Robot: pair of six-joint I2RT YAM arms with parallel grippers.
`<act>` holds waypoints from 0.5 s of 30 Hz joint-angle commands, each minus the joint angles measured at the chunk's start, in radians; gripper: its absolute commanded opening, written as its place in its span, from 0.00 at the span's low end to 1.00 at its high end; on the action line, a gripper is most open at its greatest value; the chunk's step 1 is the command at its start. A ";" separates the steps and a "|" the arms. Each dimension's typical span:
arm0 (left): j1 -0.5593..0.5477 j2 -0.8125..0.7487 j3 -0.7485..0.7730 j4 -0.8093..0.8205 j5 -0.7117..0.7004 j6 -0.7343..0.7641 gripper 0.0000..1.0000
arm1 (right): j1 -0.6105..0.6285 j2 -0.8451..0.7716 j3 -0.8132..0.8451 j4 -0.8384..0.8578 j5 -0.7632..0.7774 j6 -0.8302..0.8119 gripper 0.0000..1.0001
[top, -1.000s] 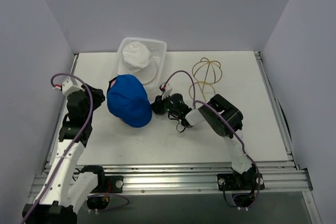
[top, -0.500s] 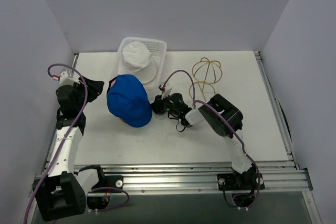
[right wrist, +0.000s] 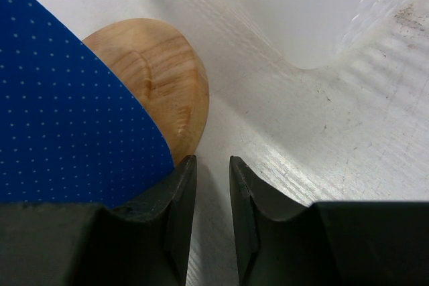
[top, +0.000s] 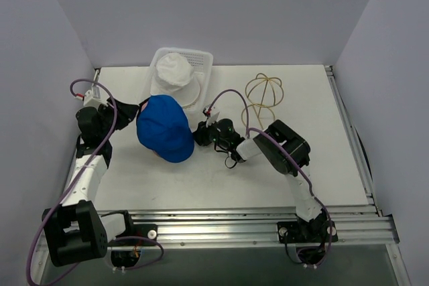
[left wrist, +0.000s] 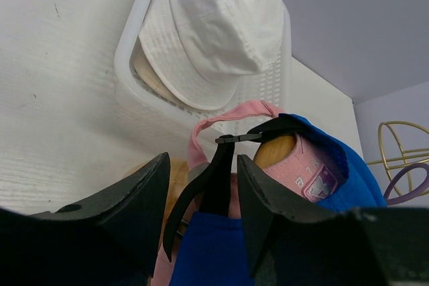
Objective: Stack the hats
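The royal blue cap (top: 164, 128) sits on top of the pink cap (left wrist: 314, 165), both over a wooden dome (right wrist: 157, 78). The off-white floppy hat (top: 173, 70) lies on the white mesh basket (top: 201, 58) behind them. My left gripper (top: 131, 107) is open at the caps' left rear. In the left wrist view (left wrist: 201, 165) the blue cap's black back strap (left wrist: 224, 165) runs between its fingers. My right gripper (top: 198, 134) is at the blue cap's right edge, low over the table. In the right wrist view (right wrist: 213, 162) its fingers stand narrowly apart with nothing between them.
A gold wire dome frame (top: 263, 92) stands at the back right, behind my right arm. The basket's wall (right wrist: 301, 5) is close ahead of my right gripper. The side wall is close to my left arm.
My left gripper has swung up and to the right, closing in on the back of the blue cap. The right arm and the hats have not moved.
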 commanded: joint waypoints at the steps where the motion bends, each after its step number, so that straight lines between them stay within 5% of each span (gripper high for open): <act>1: 0.002 0.000 -0.024 0.086 0.041 0.025 0.53 | 0.009 -0.026 0.018 -0.004 -0.005 -0.021 0.23; 11: 0.002 0.084 -0.039 0.135 0.075 0.042 0.52 | 0.008 -0.017 0.024 -0.012 -0.002 -0.021 0.23; 15: 0.004 0.095 -0.036 0.132 0.064 0.052 0.39 | 0.008 -0.018 0.024 -0.017 0.000 -0.024 0.23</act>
